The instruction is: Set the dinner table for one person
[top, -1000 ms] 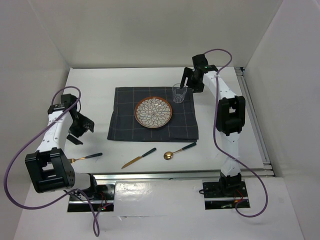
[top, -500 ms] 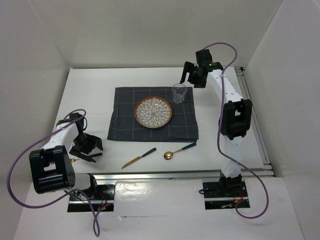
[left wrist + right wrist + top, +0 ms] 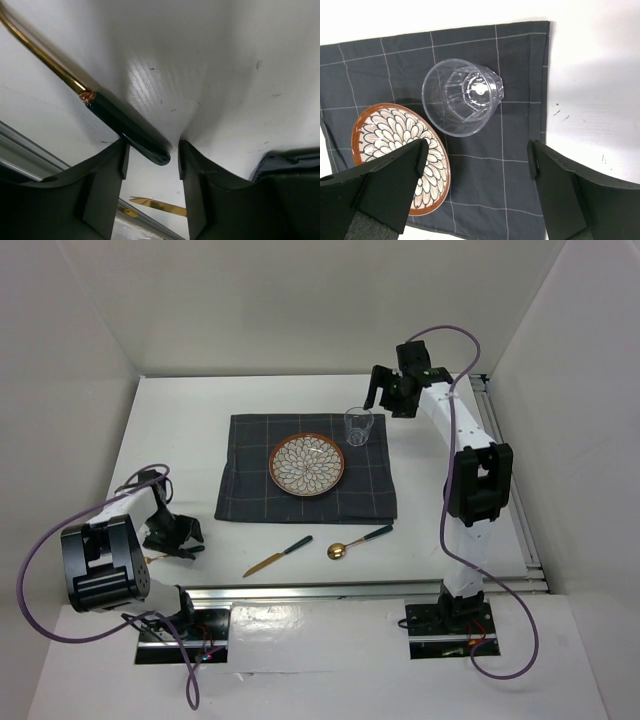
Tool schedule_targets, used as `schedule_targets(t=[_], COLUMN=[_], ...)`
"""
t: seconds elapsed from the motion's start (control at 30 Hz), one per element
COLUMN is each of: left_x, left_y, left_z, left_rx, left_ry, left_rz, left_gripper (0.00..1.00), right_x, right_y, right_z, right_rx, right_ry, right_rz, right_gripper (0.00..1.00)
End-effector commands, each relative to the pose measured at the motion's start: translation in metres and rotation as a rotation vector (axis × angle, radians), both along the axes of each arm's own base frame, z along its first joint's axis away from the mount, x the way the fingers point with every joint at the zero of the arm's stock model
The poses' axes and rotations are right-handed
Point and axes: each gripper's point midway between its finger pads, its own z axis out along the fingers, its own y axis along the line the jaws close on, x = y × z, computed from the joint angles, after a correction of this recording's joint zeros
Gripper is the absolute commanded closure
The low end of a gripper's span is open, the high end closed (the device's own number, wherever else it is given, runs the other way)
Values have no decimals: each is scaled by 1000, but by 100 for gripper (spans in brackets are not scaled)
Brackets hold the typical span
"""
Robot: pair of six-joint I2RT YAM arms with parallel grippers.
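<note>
Straddling green cutlery handle (image 3: 127,127) beside near rail (image 3: 330,589), left gripper (image 3: 152,150) unclosed; right gripper (image 3: 477,150) released, clear of glass (image 3: 462,97).

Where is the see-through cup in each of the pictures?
Top external: the clear glass stands on the far right corner of the checked placemat, right of the patterned plate.
Left wrist: not in it.
Right wrist: the glass is upper middle, seen from above, beside the plate.
Shared landmark: the patterned plate, in the top and right wrist views.
</note>
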Motion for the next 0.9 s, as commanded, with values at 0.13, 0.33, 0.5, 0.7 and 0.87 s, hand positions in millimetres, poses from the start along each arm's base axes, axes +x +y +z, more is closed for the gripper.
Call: schedule_targets(t=[0.13,0.33,0.5,0.7,0.87], left_x=[6,24,65,123,151], left_y=[16,28,18,-32,-76], left_z=[3,30,62,90,89], left_rx=[58,127,191,286,328], left_ry=[1,-83,-191,-175,-121], left_rz=[4,-92,-434,-900,-1101], left_gripper=[62,100,100,100,100], right_x=[0,-6,-17,-45,-79], right_y=[-4,-7,-12,-18,-26], right_z=[28,34,42,39,24], right_rx=[5,-1,6,-14,-27], right_ry=[-79,-82,-88,-68,-20], right_rz=[3,-4,-6,-26,-40], right_gripper=[7,7,7,7,7])
